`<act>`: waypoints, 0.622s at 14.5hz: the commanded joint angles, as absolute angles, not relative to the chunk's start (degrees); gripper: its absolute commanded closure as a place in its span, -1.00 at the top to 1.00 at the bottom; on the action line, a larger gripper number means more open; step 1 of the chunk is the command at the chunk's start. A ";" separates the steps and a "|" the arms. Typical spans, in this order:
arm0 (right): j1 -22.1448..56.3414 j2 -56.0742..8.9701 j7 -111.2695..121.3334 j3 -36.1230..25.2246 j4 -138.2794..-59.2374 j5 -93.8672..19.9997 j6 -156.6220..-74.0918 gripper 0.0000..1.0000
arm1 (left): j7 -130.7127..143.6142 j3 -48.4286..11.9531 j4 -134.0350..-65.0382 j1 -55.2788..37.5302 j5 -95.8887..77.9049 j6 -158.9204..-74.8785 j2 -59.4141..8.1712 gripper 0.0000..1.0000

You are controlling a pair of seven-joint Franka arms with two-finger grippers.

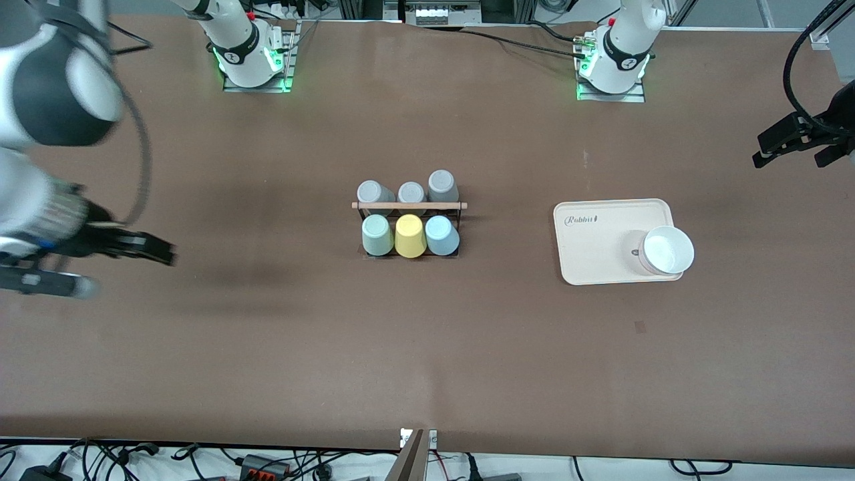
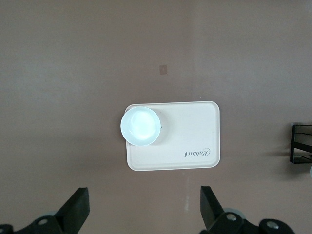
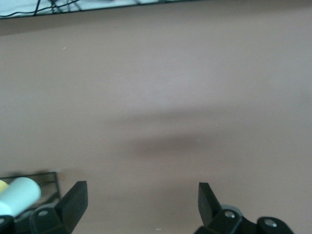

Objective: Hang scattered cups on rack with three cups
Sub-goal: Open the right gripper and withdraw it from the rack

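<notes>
Right claw (image 1: 157, 252): hung wide open and empty over bare counter (image 1: 267, 347) at the right arm's end, well apart from the rack.
Rack (image 1: 409, 206): stood mid-counter, wooden rod across the top, six cups on it in two rows.
Mint cup (image 1: 377, 235): mouth-down on the rack, nearer row, end toward the right arm.
Yellow cup (image 1: 410, 236): between the mint and blue ones, touching both.
Blue cup (image 1: 441, 236): mouth-down on the rack, nearer row, end toward the left arm.
Grey cups (image 1: 412, 191): three in the farther row.
Tray (image 1: 601, 227): cream, toward the left arm's end, with a white bowl (image 1: 666, 250) on its corner.
Left claw (image 1: 798, 143): spread open, holding nothing, above the counter's edge.
Step in hand: judged finished (no loose cup seen anywhere); next move probably only called for parking both arms.
Hard to make out: pegs hidden under the cups; right arm blurred and cut off at the picture's edge.
</notes>
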State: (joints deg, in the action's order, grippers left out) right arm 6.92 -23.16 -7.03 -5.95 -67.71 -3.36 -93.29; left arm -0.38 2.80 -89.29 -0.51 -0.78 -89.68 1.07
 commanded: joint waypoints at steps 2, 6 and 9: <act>1.50 -16.18 -1.41 -4.05 -75.58 -2.99 -95.80 1.00 | -0.35 2.55 -88.59 -0.35 -0.97 -89.47 1.32 1.00; 1.58 -15.29 0.08 -4.13 -75.76 -0.62 -96.59 1.00 | -0.44 2.55 -88.68 -0.35 -0.97 -89.47 1.23 1.00; 1.49 -13.81 2.20 -4.13 -78.56 0.00 -97.03 1.00 | -0.35 2.55 -88.68 -0.35 -0.97 -89.47 1.32 1.00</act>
State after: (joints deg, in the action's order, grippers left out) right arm 1.73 -16.62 0.38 -4.56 -74.13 -0.84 -95.53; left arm -0.38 2.80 -89.28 -0.52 -0.78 -89.68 1.07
